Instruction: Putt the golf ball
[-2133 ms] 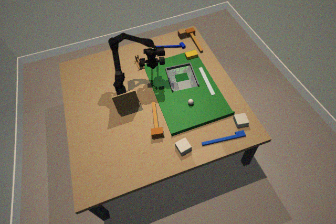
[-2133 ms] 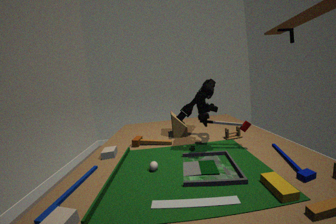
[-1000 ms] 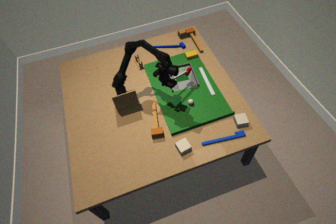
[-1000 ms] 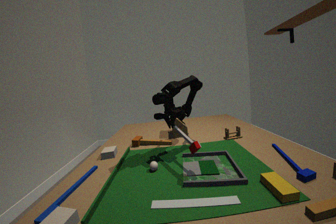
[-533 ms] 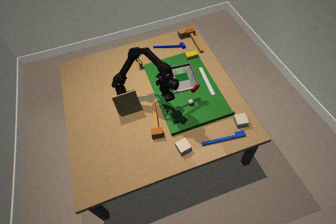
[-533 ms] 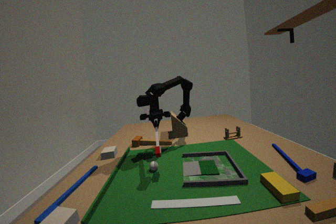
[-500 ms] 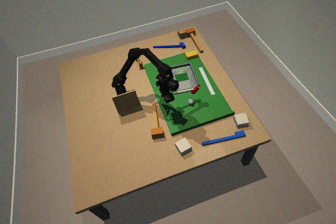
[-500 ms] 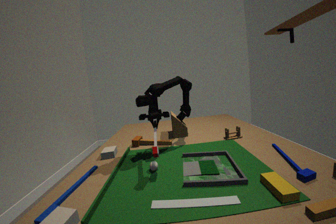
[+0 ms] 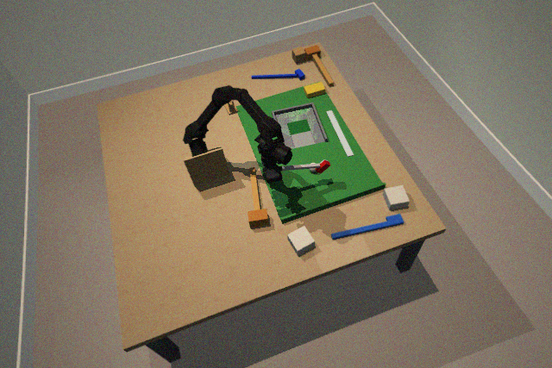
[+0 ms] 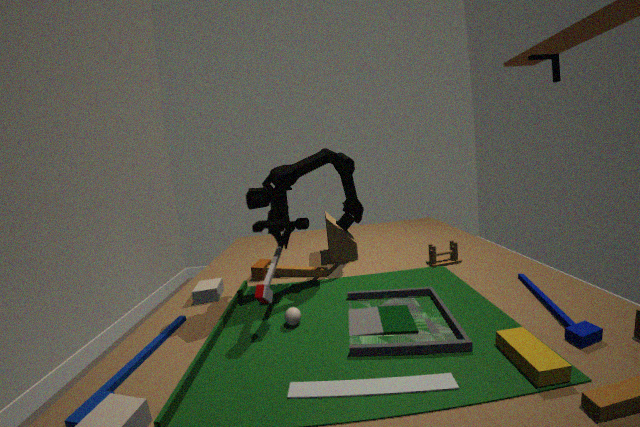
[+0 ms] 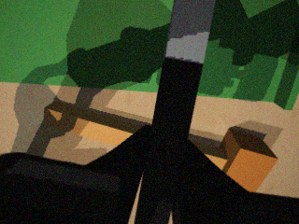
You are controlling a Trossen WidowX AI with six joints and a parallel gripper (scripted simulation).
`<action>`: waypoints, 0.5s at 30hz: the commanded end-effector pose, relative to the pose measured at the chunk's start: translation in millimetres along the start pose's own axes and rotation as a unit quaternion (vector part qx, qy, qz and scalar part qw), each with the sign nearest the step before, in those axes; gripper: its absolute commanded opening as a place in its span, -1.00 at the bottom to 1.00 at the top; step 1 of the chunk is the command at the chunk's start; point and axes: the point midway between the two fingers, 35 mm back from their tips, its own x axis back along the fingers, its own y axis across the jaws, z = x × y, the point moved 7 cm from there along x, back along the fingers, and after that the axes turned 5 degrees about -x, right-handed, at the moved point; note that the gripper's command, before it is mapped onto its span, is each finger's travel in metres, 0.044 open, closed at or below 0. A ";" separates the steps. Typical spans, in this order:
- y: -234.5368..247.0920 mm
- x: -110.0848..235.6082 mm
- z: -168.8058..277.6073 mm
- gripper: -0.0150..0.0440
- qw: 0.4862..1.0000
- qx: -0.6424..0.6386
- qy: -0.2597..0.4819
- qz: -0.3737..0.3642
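The long red-headed putter (image 10: 264,292) was pinched by the tool (image 10: 280,244). The small white golf ball (image 10: 293,315) was beside its head. The raised green could be overshot by a hard hit.

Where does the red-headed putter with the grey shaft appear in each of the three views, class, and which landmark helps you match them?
Top: red-headed putter lies right of centre, over the green mat, its shaft running left to the gripper.
Exterior: its head hangs left of centre, left of the white golf ball.
Wrist: only the black grip and grey shaft show, centre top.
Shared landmark: the orange wooden mallet beside the mat's edge.
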 end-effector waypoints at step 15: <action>0.0 -41.2 2.0 -0.49 1.000 -0.006 0.002 -0.007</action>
